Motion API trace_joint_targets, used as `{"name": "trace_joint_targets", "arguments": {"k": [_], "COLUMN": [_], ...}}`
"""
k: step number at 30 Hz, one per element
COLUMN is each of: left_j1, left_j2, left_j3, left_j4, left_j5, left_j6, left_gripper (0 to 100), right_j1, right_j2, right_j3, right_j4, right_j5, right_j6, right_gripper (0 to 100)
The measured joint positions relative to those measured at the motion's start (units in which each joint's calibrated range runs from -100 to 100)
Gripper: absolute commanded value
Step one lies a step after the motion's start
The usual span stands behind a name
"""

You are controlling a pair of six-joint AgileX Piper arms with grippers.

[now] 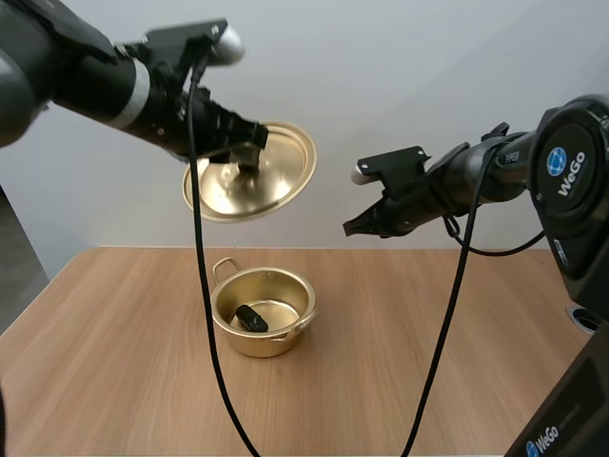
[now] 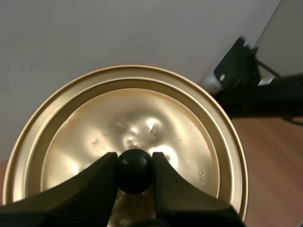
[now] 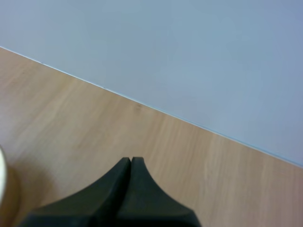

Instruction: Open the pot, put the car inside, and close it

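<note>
One step looks left to do, the closing, and most of what could spoil it hangs on the lid (image 1: pixel 249 173). My left gripper (image 1: pixel 249 152) holds it high in the air above the table (image 1: pixel 428 324), fingers pinched on the small round black knob (image 2: pixel 135 170), and the lid hangs steeply tilted, almost on edge. A round knob gives two flat fingers little to bite on. In my judgement the lid could swing or slip in the grip on the way down, or arrive crooked if it is not levelled first. A crooked lid would catch one side of the rim, sit askew, or shove the pot (image 1: pixel 262 341) along the table, since nothing steadies the pot. My right gripper (image 1: pixel 354 227) hovers off to the right of the pot and well apart from it, its fingers pressed together on nothing. It is no help there, and it would only be in the way if it drifted toward the lid's path. The pot itself stands upright and open near the middle of the table, a loop handle (image 1: pixel 225 268) at its far left side. The car (image 1: pixel 252 318) lies on the bottom of the pot, a small dark thing. It seems to sit well below the rim, though I cannot tell which way up it rests. If part of it stands higher than it looks, the lid could rest on it instead of the rim.
</note>
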Motion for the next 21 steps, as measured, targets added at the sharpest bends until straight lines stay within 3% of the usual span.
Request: {"name": "trace_joint_targets", "arguments": {"k": [2, 3, 5, 7, 9, 16, 21], "left_j1": [-0.80, -2.39, -4.72, -6.09, -7.12, -7.84, -7.84], "left_j2": [2.1, 5.8, 10.7, 14.0, 17.0, 25.5, 30.9], "left_j3": [1.8, 5.5, 10.5, 13.2, 14.5, 14.8, 14.8], "left_j4": [2.0, 5.8, 8.7, 10.2, 10.4, 12.3, 11.1], "left_j5": [0.4, -0.2, -5.6, -11.3, -16.9, -33.6, -34.8], "left_j6": [0.1, 1.1, 1.9, 2.1, 2.7, 3.5, 4.8], "left_gripper": [0, 0, 0, 0, 0, 0, 0], "right_j1": [-1.7, -4.5, -6.9, -10.9, -12.7, -14.2, -14.2], "right_j2": [0.1, 0.1, 0.1, -0.2, -0.8, -4.1, -6.3], "right_j3": [0.0, 0.0, 0.0, 0.0, 0.0, 1.1, 1.2], "right_j4": [-1.3, -2.0, -1.3, 2.5, 3.6, 5.5, 5.9], "right_j5": [1.2, 4.8, 10.2, 19.4, 24.3, 34.3, 34.3], "right_j6": [1.2, 1.7, 1.2, 0.4, 0.1, -0.8, -1.4], "right_gripper": [0, 0, 0, 0, 0, 0, 0]}}
